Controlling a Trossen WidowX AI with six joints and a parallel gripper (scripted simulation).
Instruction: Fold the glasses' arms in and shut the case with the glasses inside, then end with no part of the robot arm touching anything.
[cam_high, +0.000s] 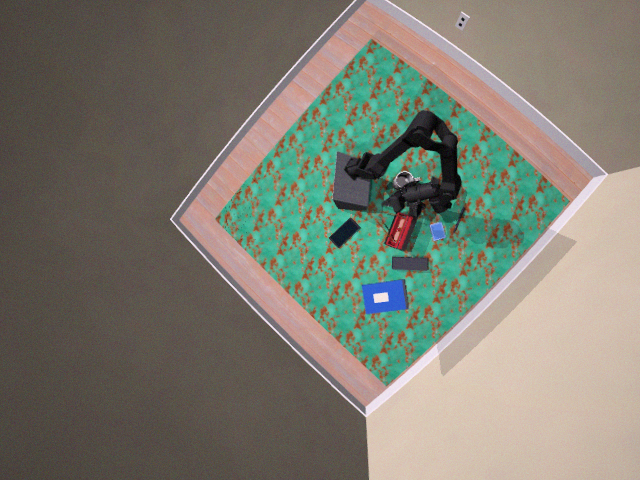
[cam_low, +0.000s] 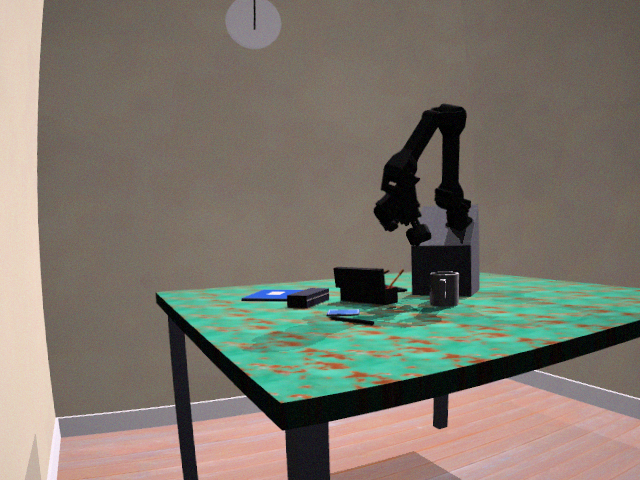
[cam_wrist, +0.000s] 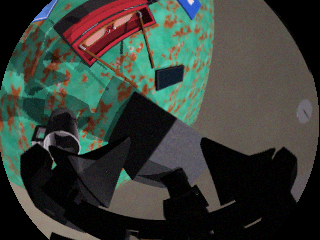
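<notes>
Hovering wide open and empty above the open case (cam_high: 401, 230), the end effector (cam_low: 408, 227) should nudge the glasses' (cam_wrist: 119, 27) thin, fragile arms gently near their tips.

The black case (cam_high: 401, 231) lies open on the table, red-lined, glasses (cam_wrist: 115, 26) inside, arms unfolded.

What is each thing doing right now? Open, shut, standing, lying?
Pincer: open, holding nothing, up in the air above the table.
Glasses case: open, lid up, red inside showing.
Glasses: in the case, arms sticking out, not folded.
Mug: standing upright.
Pen: lying flat.
Blue book: closed, lying flat.
</notes>
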